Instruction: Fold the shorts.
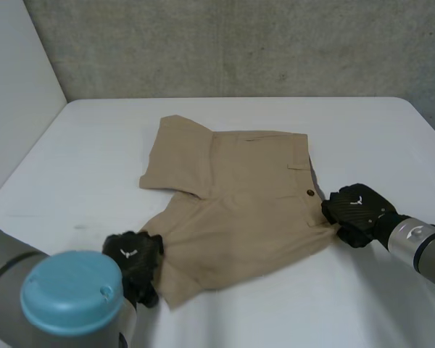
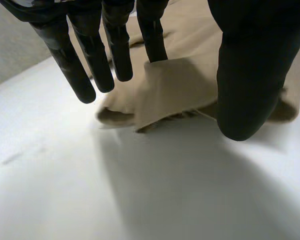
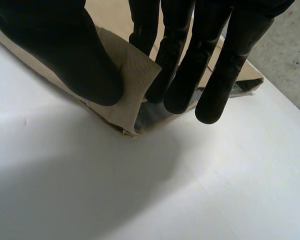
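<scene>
Pinching shorts (image 1: 239, 203) edges, left hand (image 1: 134, 257), right hand (image 1: 357, 210)

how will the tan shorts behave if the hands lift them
Probably floppy: the shorts crumple into soft folds at the left robot hand. Likely light: a thin corner bends up in the pinch of the right robot hand. The unheld middle would probably sag.

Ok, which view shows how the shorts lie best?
Head view: the shorts lie whole, spread out. Left wrist view: a leg hem pinched by the left hand. Right wrist view: a waistband corner pinched by the right hand.
</scene>
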You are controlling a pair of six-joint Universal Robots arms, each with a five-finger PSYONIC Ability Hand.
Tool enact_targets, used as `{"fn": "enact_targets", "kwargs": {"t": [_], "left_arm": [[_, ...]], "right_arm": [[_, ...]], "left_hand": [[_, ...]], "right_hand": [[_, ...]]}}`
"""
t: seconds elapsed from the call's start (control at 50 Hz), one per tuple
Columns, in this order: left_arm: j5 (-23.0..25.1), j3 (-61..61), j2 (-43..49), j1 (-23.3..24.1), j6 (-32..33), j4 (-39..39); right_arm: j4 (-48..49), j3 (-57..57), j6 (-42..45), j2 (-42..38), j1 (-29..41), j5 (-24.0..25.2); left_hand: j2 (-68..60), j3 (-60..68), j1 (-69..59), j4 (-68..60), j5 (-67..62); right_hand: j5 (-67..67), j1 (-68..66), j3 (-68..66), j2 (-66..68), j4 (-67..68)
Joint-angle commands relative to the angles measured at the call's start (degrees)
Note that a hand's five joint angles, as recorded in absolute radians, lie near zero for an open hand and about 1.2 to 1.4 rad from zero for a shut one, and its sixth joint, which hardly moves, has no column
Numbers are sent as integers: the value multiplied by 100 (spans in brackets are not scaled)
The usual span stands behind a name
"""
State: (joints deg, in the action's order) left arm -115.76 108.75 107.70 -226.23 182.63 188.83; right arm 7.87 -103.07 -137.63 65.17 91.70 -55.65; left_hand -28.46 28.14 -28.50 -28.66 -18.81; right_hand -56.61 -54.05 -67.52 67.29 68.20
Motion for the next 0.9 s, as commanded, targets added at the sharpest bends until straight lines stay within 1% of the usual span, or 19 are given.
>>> {"fn": "enact_targets", "kwargs": {"t": [0.02, 0.18, 0.26, 0.28, 0.42, 0.46, 0.52, 0.58, 0.6, 0.64, 0.7, 0.72, 0.8, 0.9], "left_arm": [[71, -109, -363, -105, 352, 22], [133, -47, -1040, 44, 352, -13], [124, 5, -1234, 158, 335, -66], [115, 40, -1269, 211, 326, -101], [80, 41, -1313, 554, 151, -365], [71, 41, -1287, 712, -173, -435], [19, 49, -1182, 791, -569, -453], [10, 32, -962, 800, -772, -435], [1, -20, -744, 800, -868, -444], [-60, -65, -567, 800, -931, -444], [-297, -179, -277, 800, -957, -435], [-446, -214, -145, 800, -966, -426], [-693, -284, 101, 774, -975, -374], [-720, -355, 278, 765, -992, -303]], "right_arm": [[-23, -47, -781, 251, 199, -60], [-58, -187, -1898, 822, 418, -244], [-58, -205, -2346, 1085, 533, -499], [-58, -205, -2469, 1129, 594, -630], [-58, -188, -2505, 1086, 735, -1053], [-58, -187, -2497, 1060, 735, -1123], [-67, -196, -2496, 1051, 735, -1124], [-67, -205, -2496, 1051, 744, -1115], [-67, -205, -2496, 1051, 744, -1115], [-58, -214, -2496, 1051, 744, -1115], [-67, -231, -2496, 1051, 744, -1115], [-58, -249, -2496, 1051, 744, -1115], [-58, -267, -2496, 1051, 735, -1106], [-58, -293, -2496, 1051, 735, -1097]], "left_hand": [[-463, 495, -460, -443, -429], [-25, 58, -22, -6, 9], [-25, 58, -22, -6, 9], [-25, 58, -22, -6, 9], [-160, 192, -156, -140, -125], [-277, 309, -274, -257, -243], [-361, 394, -358, -341, -327], [-446, 478, -443, -426, -412], [-446, 478, -443, -426, -412], [-446, 478, -443, -426, -412], [-479, 512, -476, -459, -445], [-596, 629, -593, -576, -562], [-697, 730, -694, -678, -663], [-883, 916, -880, -864, -849]], "right_hand": [[-1339, -2595, -1248, 1271, 1180], [-1339, -2595, -1248, 1271, 1180], [-1339, -2595, -1248, 1271, 1180], [-1339, -2595, -1248, 1271, 1180], [-1339, -2595, -1248, 1271, 1180], [-1339, -2595, -1248, 1271, 1180], [-1339, -2595, -1248, 1271, 1180], [-1339, -2595, -1248, 1271, 1180], [-1339, -2595, -1248, 1271, 1180], [-1339, -2595, -1248, 1271, 1180], [-1339, -2595, -1248, 1271, 1180], [-1339, -2595, -1248, 1271, 1180], [-1339, -2595, -1248, 1271, 1180], [-1339, -2595, -1248, 1271, 1180]]}}
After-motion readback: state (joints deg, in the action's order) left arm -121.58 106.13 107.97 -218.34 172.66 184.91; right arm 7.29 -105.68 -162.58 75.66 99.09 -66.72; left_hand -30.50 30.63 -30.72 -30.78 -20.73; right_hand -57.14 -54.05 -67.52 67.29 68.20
